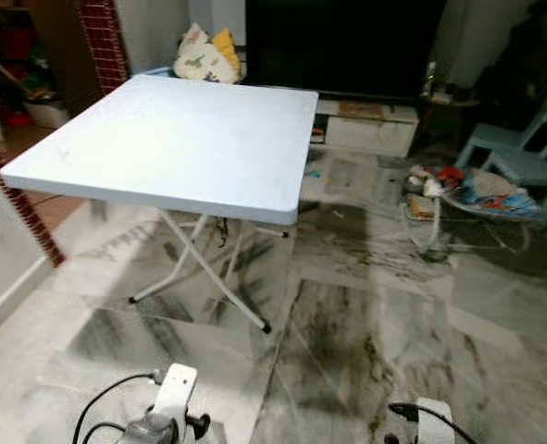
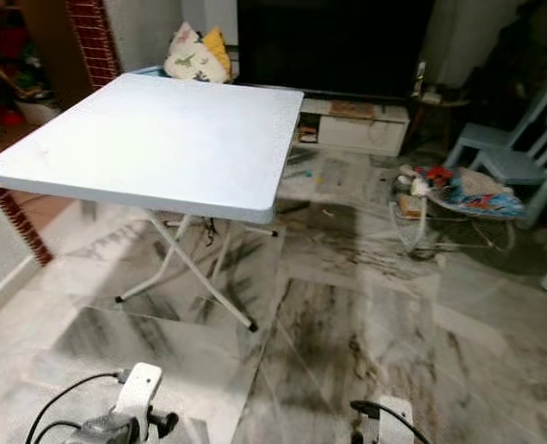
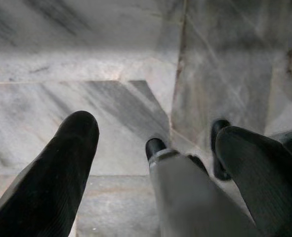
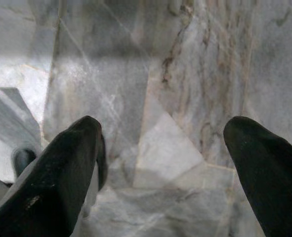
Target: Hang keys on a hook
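Observation:
My left arm (image 1: 167,407) and right arm (image 1: 430,421) hang low at the bottom of the eye views, over the marble floor (image 1: 366,314). The left gripper (image 3: 155,131) is open, its two black fingers (image 3: 62,168) spread wide with nothing between them but floor tiles and a grey part with black knobs (image 3: 185,187) below. The right gripper (image 4: 164,126) is open too, fingers (image 4: 62,168) apart above veined marble, holding nothing.
A white folding table (image 1: 176,143) with crossed white legs (image 1: 208,273) stands ahead on the left, its top bare. Behind it are a patterned cushion (image 1: 206,57) and a low TV unit (image 1: 370,125). A cluttered wire bouncer (image 1: 472,199) and a pale blue chair (image 1: 528,153) stand at right.

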You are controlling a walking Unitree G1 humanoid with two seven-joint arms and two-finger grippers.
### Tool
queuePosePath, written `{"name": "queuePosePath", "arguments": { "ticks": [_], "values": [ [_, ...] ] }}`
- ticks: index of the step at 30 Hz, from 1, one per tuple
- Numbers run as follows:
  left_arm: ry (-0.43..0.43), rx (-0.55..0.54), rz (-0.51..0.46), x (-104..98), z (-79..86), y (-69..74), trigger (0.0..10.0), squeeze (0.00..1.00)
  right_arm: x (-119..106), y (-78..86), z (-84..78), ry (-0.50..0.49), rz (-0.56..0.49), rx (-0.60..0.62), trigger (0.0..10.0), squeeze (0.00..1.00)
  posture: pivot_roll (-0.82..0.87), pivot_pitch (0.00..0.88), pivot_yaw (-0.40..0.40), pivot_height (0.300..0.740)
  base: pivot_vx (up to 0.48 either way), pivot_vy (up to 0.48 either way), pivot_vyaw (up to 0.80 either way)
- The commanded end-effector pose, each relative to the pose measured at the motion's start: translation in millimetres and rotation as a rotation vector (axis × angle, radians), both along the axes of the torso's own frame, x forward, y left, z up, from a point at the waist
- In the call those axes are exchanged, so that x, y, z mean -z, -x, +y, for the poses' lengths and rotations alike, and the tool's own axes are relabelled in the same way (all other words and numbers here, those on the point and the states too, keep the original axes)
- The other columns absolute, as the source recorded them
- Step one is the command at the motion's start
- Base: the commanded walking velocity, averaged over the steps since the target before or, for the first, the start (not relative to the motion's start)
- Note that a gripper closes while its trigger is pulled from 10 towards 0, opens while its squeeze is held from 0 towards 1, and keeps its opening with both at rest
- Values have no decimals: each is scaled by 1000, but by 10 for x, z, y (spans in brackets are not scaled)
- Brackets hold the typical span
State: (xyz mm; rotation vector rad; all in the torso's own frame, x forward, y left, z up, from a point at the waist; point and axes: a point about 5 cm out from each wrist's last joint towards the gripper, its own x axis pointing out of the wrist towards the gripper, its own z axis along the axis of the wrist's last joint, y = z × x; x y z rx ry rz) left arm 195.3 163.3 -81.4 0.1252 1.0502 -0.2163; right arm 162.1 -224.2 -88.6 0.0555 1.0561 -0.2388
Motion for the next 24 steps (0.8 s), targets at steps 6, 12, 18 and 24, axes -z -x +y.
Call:
{"name": "queuePosePath", "arguments": {
  "ticks": [6, 12, 18, 24],
  "values": [
    [-13, -18, -23, -38, 32, -71, 10000, 0, -5, -12, 0, 2, 3, -10, 10000, 0, 9, 0, -30, 740, 0, 0, -736],
    [-17, -33, -20, -35, 41, -67, 10000, 0, -5, -15, 2, 5, 4, -17, 10000, 0, 5, 0, -27, 740, 0, 228, -733],
    [-29, -23, -16, -34, 54, -63, 10000, 0, -3, -13, 11, 4, 4, -18, 10000, 0, 5, 0, -23, 740, 0, 480, -743],
    [-45, -9, -15, -34, 59, -64, 10000, 0, -2, -12, 13, 4, 3, -22, 10000, 0, 5, 0, -23, 740, 0, 480, -123]
  ]
}}
